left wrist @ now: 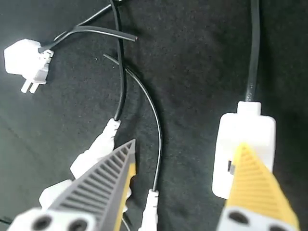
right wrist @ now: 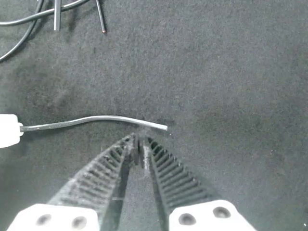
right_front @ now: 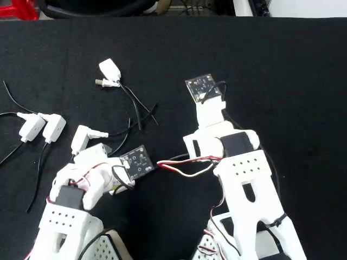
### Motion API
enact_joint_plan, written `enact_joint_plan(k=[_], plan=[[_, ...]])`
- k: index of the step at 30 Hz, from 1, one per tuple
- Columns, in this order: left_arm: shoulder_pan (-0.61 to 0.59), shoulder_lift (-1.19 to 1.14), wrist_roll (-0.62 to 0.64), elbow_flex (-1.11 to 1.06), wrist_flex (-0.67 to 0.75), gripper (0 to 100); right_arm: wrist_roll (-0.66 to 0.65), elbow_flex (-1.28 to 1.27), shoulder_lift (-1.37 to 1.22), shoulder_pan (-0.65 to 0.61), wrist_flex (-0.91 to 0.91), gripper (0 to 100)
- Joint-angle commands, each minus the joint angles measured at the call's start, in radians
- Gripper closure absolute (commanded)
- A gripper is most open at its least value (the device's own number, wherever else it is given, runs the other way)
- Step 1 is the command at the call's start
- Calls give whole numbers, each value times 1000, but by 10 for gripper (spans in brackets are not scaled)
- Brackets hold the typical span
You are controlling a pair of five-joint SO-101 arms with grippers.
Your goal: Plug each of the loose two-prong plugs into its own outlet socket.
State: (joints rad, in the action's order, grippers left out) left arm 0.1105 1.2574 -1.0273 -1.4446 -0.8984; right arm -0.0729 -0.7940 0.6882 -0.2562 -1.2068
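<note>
Several white two-prong plugs with thin black leads lie on the black cloth. One plug (right_front: 110, 70) is at the back, its prongs bare; the left wrist view shows it too (left wrist: 24, 62). A pair of plugs (right_front: 42, 127) lies at the far left. Another white plug (right_front: 81, 138) lies just ahead of the left arm (right_front: 76, 189). My left gripper (left wrist: 187, 144) is open, and its yellow finger (left wrist: 250, 183) lies over a white outlet socket (left wrist: 243, 139) on a thick black cable. My right gripper (right wrist: 139, 142) is shut just short of a loose wire end (right wrist: 163, 127).
Black leads (right_front: 135, 108) cross the cloth between the two arms. The right arm (right_front: 238, 162) stands mid-table with its camera board (right_front: 203, 86) pointing to the back. More white plug ends (left wrist: 96, 151) lie under my left gripper's grey finger. A white plug edge (right wrist: 7, 130) shows beside the wire.
</note>
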Motion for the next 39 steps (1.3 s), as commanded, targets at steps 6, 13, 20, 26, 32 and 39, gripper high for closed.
enact_joint_plan(k=[6, 13, 20, 26, 32, 39], plan=[[-1, -55, -71, 122, -235, 693, -9, 22, -4, 12, 8, 985], [30, -63, -64, 102, -270, 693, -9, 22, -4, 12, 8, 985], [137, -57, -11, 10, -278, 693, -9, 22, -4, 12, 8, 985], [173, -57, 41, 65, -313, 693, -9, 22, -4, 14, 8, 985], [176, -57, 51, 206, -457, 724, -9, 22, -4, 14, 8, 985], [194, -63, 123, 111, -350, 900, -9, 22, -4, 14, 8, 985]])
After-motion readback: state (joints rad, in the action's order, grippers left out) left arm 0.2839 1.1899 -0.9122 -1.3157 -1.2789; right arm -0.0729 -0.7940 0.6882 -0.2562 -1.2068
